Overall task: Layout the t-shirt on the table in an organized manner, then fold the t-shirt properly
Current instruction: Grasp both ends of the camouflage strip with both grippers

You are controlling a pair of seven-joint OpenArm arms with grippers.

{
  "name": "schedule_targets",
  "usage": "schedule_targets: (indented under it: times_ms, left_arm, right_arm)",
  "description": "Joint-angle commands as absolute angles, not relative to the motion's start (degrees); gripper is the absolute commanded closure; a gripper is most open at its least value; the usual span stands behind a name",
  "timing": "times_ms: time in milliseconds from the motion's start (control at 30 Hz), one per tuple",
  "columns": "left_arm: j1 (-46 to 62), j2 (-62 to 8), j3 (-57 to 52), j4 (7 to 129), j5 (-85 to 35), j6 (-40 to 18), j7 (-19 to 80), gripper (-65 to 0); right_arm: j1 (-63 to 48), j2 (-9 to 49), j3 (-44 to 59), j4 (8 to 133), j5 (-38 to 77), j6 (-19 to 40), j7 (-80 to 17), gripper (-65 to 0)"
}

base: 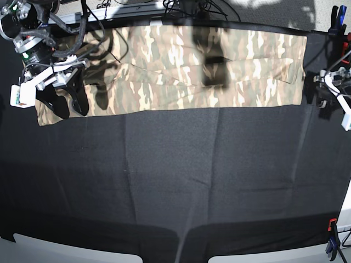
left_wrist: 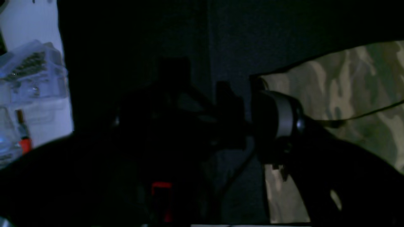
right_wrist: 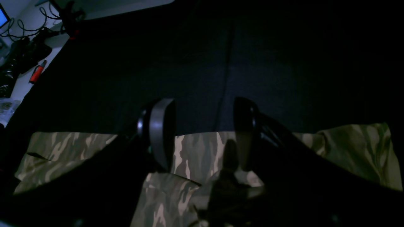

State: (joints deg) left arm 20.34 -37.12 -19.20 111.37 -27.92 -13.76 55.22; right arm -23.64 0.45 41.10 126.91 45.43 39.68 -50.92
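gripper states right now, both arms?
Left gripper: open, beside the t-shirt edge.
Right gripper: open, holding nothing, over the t-shirt.

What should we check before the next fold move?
1. t-shirt folded into a long band along the far edge: ok.
2. Band flat: not ok, diagonal creases across the middle.
3. Right end effector open over the shirt's edge: ok.
4. Left end effector off the shirt's other end, beside it: ok; open.
5. Bare table in front of the band: ok.
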Motion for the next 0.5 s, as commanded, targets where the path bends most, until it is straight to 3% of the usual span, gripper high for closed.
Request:
schedule_targets:
  times_ms: [0, 300, 467]
  left_arm:
    - [20.01, -38.15, -19.88, 112.09, -26.94, -14.13, 53.43, -45.6]
    - [19.81, -38.13, -19.90, 106.76, -40.84, -14.24, 50.96, -45.5]
    - [19.70, -38.11, -19.90, 99.00, -50.26, -20.78, 54.15, -45.5]
  right_arm:
    - [-23.53, 0.80, 41.34, 128.03, 46.74, 40.00, -49.82, -28.9]
    - [-23.88, 0.78, 41.36, 128.05, 54.94, 40.00, -55.72, -28.8]
    - [-24.18, 0.78, 42.17, 128.07, 59.72, 40.00, -59.46, -28.8]
